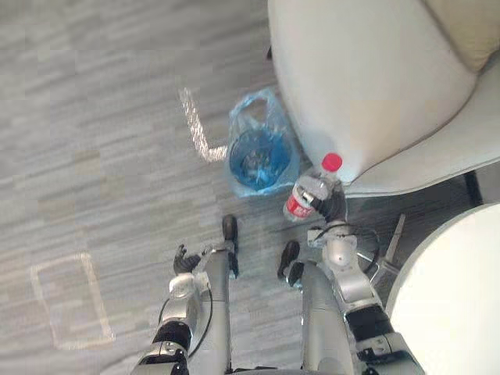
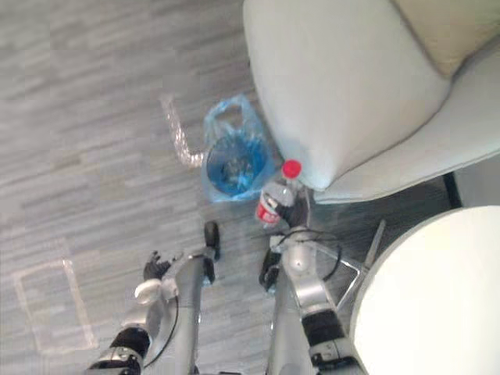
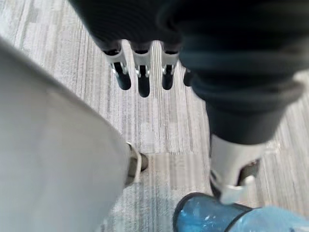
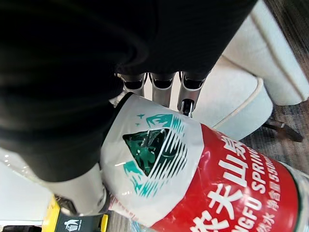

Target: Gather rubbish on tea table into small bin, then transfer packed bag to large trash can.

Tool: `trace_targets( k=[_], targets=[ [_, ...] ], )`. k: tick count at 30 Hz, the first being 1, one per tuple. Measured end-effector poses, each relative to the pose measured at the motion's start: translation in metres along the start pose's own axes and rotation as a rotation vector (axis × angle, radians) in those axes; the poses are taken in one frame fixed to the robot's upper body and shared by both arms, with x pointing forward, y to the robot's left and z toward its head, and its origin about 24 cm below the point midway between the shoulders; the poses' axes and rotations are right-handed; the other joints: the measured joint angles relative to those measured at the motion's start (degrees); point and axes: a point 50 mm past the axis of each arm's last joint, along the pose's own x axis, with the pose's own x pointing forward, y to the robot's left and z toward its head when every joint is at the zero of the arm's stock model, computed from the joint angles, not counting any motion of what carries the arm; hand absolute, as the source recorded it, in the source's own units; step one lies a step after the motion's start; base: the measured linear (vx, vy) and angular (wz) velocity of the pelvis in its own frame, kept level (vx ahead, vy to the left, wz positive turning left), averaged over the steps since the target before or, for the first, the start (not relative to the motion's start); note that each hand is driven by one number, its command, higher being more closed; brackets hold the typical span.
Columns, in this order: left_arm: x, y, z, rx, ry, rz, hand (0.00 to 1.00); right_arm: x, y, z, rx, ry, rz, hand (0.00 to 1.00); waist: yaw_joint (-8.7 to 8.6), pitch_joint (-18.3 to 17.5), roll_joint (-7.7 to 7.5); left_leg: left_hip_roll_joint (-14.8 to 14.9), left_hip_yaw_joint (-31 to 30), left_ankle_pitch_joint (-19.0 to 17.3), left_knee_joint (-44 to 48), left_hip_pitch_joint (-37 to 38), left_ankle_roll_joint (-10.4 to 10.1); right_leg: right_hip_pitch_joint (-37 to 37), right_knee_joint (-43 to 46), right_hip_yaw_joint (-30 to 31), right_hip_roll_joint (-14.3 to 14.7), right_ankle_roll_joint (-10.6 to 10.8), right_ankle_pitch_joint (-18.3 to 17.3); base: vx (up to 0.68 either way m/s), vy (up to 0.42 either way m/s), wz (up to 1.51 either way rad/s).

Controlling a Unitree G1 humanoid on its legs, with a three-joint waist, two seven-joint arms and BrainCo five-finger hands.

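Grey striped carpet floor (image 1: 101,101), seen from above. Two tape marks lie on the floor: a silvery tape corner (image 1: 197,129) at upper centre and a pale tape rectangle (image 1: 70,301) at lower left. The left half of the frame is open carpet.

A pale armchair (image 1: 367,78) takes the upper right, its rounded front edge running down towards centre. The curved rim of the round white desk (image 1: 453,305) cuts the lower right corner, and a narrow strip of floor lies between the two.

The small bin (image 1: 254,156), lined with a blue bag (image 1: 248,109), stands at centre, just beside the armchair's edge. The bag's mouth gapes upward.

My right hand (image 1: 332,207) is wrapped round a clear plastic bottle (image 1: 312,191) with a red cap (image 1: 332,162), held just right of the bin's rim and close against the armchair's front. In the right wrist view my fingers (image 4: 186,92) curl over the bottle's label (image 4: 193,179), which is white at one end with a green mountain emblem and red at the other with white lettering.

My left hand (image 1: 183,262) hangs at lower centre left, fingers straight and holding nothing.
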Motion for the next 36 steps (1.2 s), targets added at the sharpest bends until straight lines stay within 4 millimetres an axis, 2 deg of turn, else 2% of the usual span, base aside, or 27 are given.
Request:
trace_targets(
  k=[3,9,16,18,25,26,36],
  targets=[
    [-0.001,-0.006,0.020,-0.038,-0.093,-0.020,0.00,0.022,-0.011,0.020,-0.026,-0.087,-0.041,1.00,1.40,1.38,0.07,-0.61,-1.09,-0.06,1.31,-4.94,0.13,-4.42,2.62,-0.99,-0.97,-0.09,-0.68,-0.04,0.011,0.23],
    [-0.002,-0.005,0.030,-0.034,-0.144,-0.034,0.00,0.055,-0.020,0.059,-0.058,-0.234,-0.092,1.00,2.85,2.83,-0.14,-1.87,-1.46,1.27,0.61,-9.24,0.11,-9.41,4.67,-1.07,-2.31,-0.01,-1.24,-0.02,-0.008,0.17],
    [-0.006,-0.013,0.037,-0.026,-0.192,-0.074,0.00,0.082,-0.032,0.082,-0.115,-0.298,-0.152,1.00,3.23,3.17,-0.35,-3.15,-2.45,3.00,-1.55,-11.61,-0.26,-12.11,4.69,-1.30,-2.95,0.14,-1.34,-0.01,-0.001,0.14],
    [-0.007,-0.014,0.037,-0.024,-0.199,-0.083,0.00,0.088,-0.034,0.082,-0.135,-0.289,-0.157,1.00,3.41,3.18,-0.34,-3.36,-2.83,3.38,-1.71,-11.90,-0.18,-12.29,4.77,-1.47,-3.06,0.15,-1.43,-0.01,0.009,0.15],
    [-0.012,-0.019,0.040,-0.018,-0.239,-0.114,0.00,0.101,-0.025,0.089,-0.164,-0.293,-0.130,1.00,3.93,3.17,-0.34,-4.18,-3.56,3.67,-1.69,-13.09,-0.62,-13.46,6.15,-1.18,-3.51,0.22,-2.51,-0.02,0.006,0.12],
    [-0.012,-0.019,0.040,-0.018,-0.241,-0.114,0.00,0.101,-0.024,0.089,-0.169,-0.288,-0.126,0.00,3.98,3.17,-0.34,-4.19,-3.61,3.71,-1.69,-13.13,-0.62,-13.48,6.20,-1.18,-3.51,0.22,-2.52,-0.03,0.008,0.04],
    [-0.014,-0.022,0.042,0.014,-0.259,-0.147,0.00,0.105,-0.015,0.096,-0.222,-0.321,-0.094,0.00,4.14,3.14,-0.28,-4.20,-3.78,3.82,-1.71,-13.45,-0.70,-13.95,6.52,-1.15,-3.50,0.19,-2.59,-0.05,0.018,0.01]
  ],
)
